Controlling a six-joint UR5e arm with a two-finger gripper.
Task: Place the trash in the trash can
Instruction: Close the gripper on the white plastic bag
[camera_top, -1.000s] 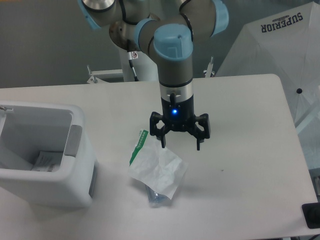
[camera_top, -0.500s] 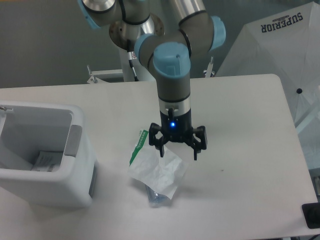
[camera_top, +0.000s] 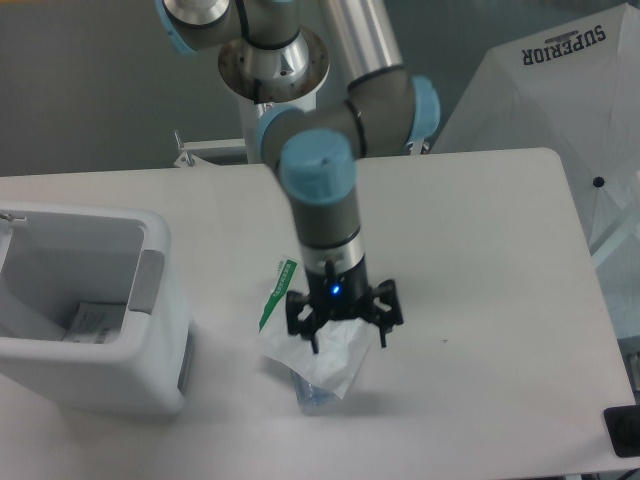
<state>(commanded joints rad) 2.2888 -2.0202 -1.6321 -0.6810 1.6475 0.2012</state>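
A thin white plastic bag (camera_top: 305, 355) with a green edge strip (camera_top: 274, 295) lies crumpled on the table, left of centre. A small clear bottle (camera_top: 312, 397) pokes out from under the bag's lower edge; its label is hidden. My gripper (camera_top: 347, 343) hangs open directly over the bag, its fingertips spread well above the right part of the bag with nothing between them. The trash can (camera_top: 85, 310), a white boxy bin with a grey side panel, stands at the left edge of the table, well left of the gripper.
Some paper lies inside the trash can. A white cloth-like cover printed "SUPERIOR" (camera_top: 560, 70) stands beyond the table's right rear corner. A small dark object (camera_top: 622, 432) sits at the lower right corner of the view.
The arm has swung left and down, bringing the open gripper from above the bag's upper right edge to still high over the bag. The bag and bottle have not moved.
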